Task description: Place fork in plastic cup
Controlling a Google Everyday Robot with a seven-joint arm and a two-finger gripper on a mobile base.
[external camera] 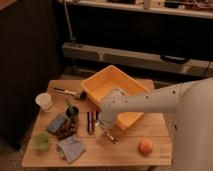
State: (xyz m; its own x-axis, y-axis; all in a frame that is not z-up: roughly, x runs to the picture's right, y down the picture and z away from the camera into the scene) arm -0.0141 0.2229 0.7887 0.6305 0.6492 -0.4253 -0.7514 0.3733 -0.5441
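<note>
The white arm (pixel 150 102) reaches in from 3 o'clock across the wooden table (pixel 130 157). It ends in the gripper (pixel 103 124), which points down just off the near-left corner of the yellow bin (pixel 100 82), close to the table's middle. Its jaws stand apart and hold nothing. The fork (pixel 109 136) lies flat on the wood at about 5 o'clock from the gripper, just beside it and slanting toward the near edge; whether the two touch cannot be told. The plastic cup (pixel 41 140), short and light green, stands upright near the table's 8 o'clock corner, well apart from the fork and at about 8 o'clock from the gripper. A crumpled blue cloth (pixel 70 149) lies just to its 3 o'clock side. A pair of dark sticks (pixel 91 121) lies at 9 o'clock from the gripper, near it. Farther out that way a small dark cup (pixel 72 112) stands, with a taller white cup (pixel 44 101) beyond it toward the left edge. A black-handled utensil (pixel 67 91) lies at about 10 o'clock on the table, left of the bin. An orange-pink fruit (pixel 145 146) rests at about 4 o'clock, near the front edge.
</note>
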